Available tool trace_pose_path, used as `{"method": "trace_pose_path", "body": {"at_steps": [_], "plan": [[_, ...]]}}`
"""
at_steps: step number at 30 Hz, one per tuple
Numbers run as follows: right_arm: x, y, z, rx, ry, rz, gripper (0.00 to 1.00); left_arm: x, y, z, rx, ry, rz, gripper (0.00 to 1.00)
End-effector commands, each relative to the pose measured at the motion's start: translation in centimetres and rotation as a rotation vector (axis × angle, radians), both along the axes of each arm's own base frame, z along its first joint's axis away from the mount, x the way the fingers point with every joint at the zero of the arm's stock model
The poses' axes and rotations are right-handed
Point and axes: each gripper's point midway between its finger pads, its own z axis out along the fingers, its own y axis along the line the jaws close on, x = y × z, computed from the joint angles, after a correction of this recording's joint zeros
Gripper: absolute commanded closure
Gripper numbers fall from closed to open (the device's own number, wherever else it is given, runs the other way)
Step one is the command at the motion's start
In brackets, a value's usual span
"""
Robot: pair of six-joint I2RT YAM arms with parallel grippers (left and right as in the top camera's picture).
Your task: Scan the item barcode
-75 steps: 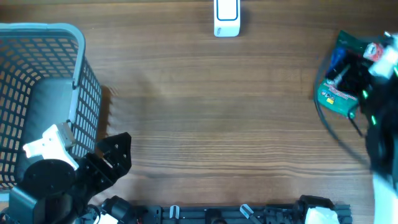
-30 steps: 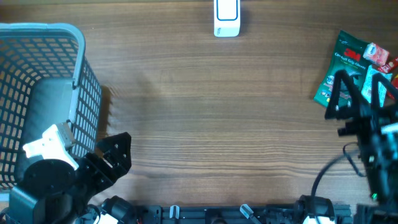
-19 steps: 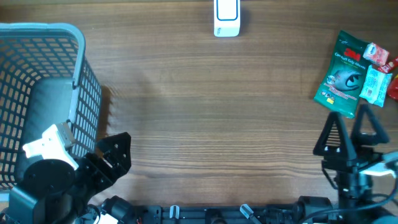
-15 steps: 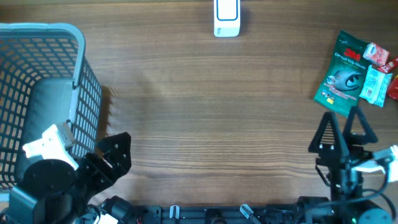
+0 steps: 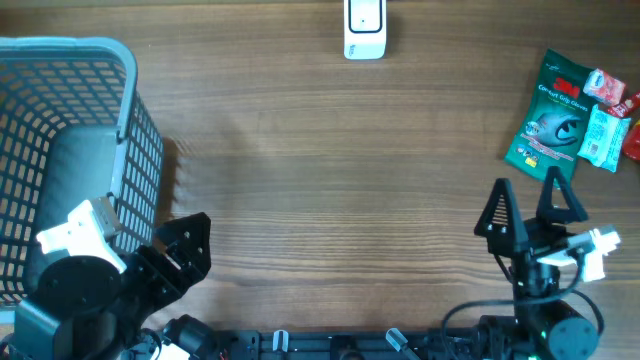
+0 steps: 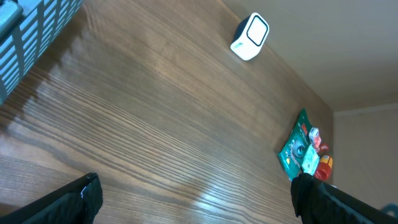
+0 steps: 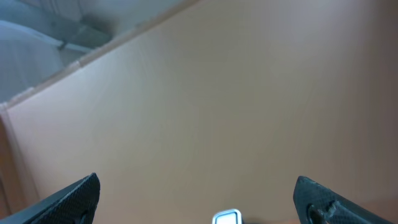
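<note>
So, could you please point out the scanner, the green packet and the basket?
scanner point(image 5: 364, 28), overhead view, white top face.
green packet point(image 5: 548, 120), overhead view, printed front.
basket point(image 5: 60, 44), overhead view, far rim.

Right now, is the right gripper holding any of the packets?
No, the right gripper stands open and empty, short of the green packet lying on the table.

Scanner point(image 7: 226, 218) at bottom edge, tool point(image 7: 198, 198) wide-spread.
</note>
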Motion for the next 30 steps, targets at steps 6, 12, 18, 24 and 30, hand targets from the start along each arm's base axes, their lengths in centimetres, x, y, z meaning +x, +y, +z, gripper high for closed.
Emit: {"method": "trace_pose_path", "body": {"at_steps": [6,12,18,24,30], "plan": [[1.9,-1.3,-5.3,0.025,0.102,-0.064,0.0,0.2,0.0,0.0,0.023,-0.005,-0.009,0.0],[2.7,-2.4,-7.9,0.001,0.211,-0.142,0.01,0.2,0.0,0.0,0.023,-0.005,-0.009,0.0],[3.3,-4.2,-13.5,0.01,0.443,-0.246,0.0,0.2,0.0,0.0,0.023,-0.005,-0.009,0.0],[3.3,-4.1,-13.5,-0.055,0.444,-0.257,0.0,0.2,0.0,0.0,0.023,-0.005,-0.009,0.0],[3.3,-3.8,-13.5,-0.059,0.444,-0.237,0.0,0.2,0.0,0.0,0.023,-0.005,-0.009,0.0]]}}
